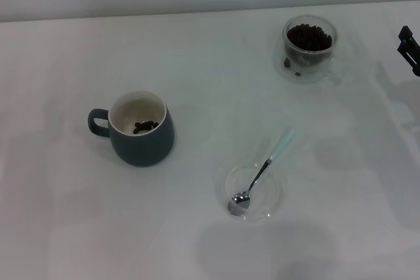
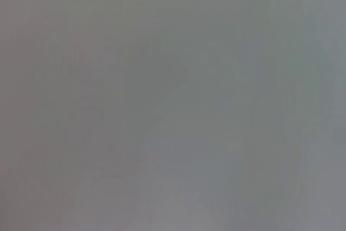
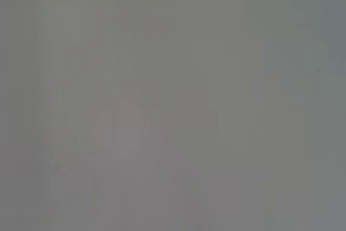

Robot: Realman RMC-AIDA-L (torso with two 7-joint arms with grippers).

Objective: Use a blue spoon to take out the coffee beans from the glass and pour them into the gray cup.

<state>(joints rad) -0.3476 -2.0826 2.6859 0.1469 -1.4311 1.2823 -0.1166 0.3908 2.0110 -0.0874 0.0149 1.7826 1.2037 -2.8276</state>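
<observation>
On the white desk (image 1: 197, 63), the blue spoon (image 1: 262, 170) rests bowl-down in a clear saucer (image 1: 274, 202); the glass (image 1: 310, 42) of coffee beans (image 1: 308, 36) stands beyond; the gray cup (image 1: 139, 129) holds a few beans; the right hand (image 1: 409, 45) shows only at the edge near the glass, its opening impossible to tell.

**No readable text**

No lettering, label, brand, number or sign legible anywhere. Nothing printed on the gray cup (image 1: 141, 137), on the glass (image 1: 310, 47), on the blue spoon (image 1: 264, 168) or on the clear saucer (image 1: 275, 196) under its bowl. Plain white table (image 1: 197, 63), unmarked. Only flat gray in both wrist views, with nothing to read.
</observation>
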